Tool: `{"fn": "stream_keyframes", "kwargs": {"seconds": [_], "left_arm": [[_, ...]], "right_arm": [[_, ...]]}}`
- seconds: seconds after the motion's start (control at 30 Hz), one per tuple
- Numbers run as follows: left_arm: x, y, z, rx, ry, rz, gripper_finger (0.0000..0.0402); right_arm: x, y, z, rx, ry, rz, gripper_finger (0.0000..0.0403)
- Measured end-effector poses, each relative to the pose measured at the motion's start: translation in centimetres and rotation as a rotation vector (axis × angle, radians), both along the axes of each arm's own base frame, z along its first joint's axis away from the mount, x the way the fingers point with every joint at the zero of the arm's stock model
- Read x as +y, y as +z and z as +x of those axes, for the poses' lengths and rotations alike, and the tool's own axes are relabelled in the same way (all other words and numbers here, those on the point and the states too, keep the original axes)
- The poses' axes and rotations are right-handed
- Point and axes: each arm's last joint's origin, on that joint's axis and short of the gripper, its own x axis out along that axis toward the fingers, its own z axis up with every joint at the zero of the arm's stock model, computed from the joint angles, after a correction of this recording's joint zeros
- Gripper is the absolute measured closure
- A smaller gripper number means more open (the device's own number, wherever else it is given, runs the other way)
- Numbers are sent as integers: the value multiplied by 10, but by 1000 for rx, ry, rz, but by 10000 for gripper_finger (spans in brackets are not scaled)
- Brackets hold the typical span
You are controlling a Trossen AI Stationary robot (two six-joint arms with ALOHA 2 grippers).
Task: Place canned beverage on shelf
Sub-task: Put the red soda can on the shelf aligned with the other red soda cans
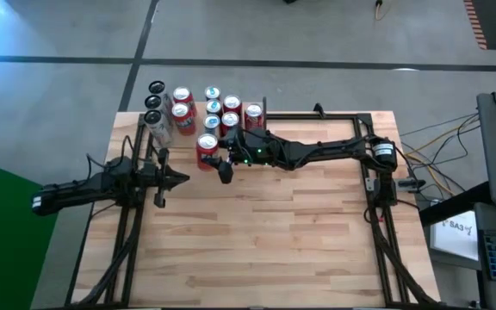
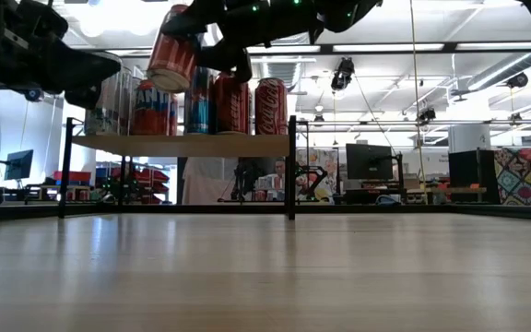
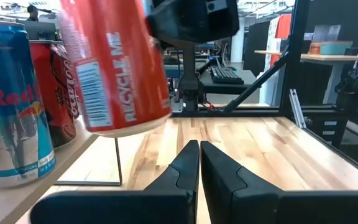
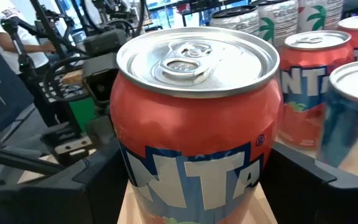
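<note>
Orange aluminium soda can [image 2: 173, 51] sits clamped between the wide-set fingers of the right gripper [image 1: 216, 160], hanging tilted in the air above the near edge of the small light-wood shelf with black uprights [image 2: 182, 145], not yet resting on it. Its long axis leans off vertical, top toward the arm. Free board looks to lie at the front, beside the standing red and blue cans [image 1: 218, 110]. Left gripper [image 3: 199, 163], fingers pressed shut and empty, waits just beside the shelf's corner. Low view shows the tilt and gap under the can; high view shows the open slot in the rows.
</note>
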Motion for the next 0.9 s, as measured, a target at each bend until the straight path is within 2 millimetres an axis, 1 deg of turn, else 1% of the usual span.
{"fn": "stream_keyframes", "kwargs": {"seconds": [0.2,0.27,0.33,0.43,0.53,0.63,0.73,0.83,0.9], "left_arm": [[1,0,0,-3,30,-66,399],[1,0,1,2,29,-80,389],[1,-1,2,8,28,-94,368],[1,-1,2,12,22,-105,322],[1,-1,3,0,16,-114,258],[0,-2,3,-7,10,-117,190],[1,-4,4,-1,10,-122,133],[1,-9,6,13,29,-126,92],[3,-14,7,21,72,-130,73]], "right_arm": [[12,0,1,2,56,-20,112],[18,0,2,4,82,-62,112],[23,0,2,6,101,-104,112],[28,0,2,6,118,-134,112],[29,-1,3,14,121,-165,112],[30,-8,7,22,119,-190,112],[31,-21,12,57,124,-183,112],[31,-30,15,74,131,-175,112],[31,-32,17,74,135,-174,112]]}}
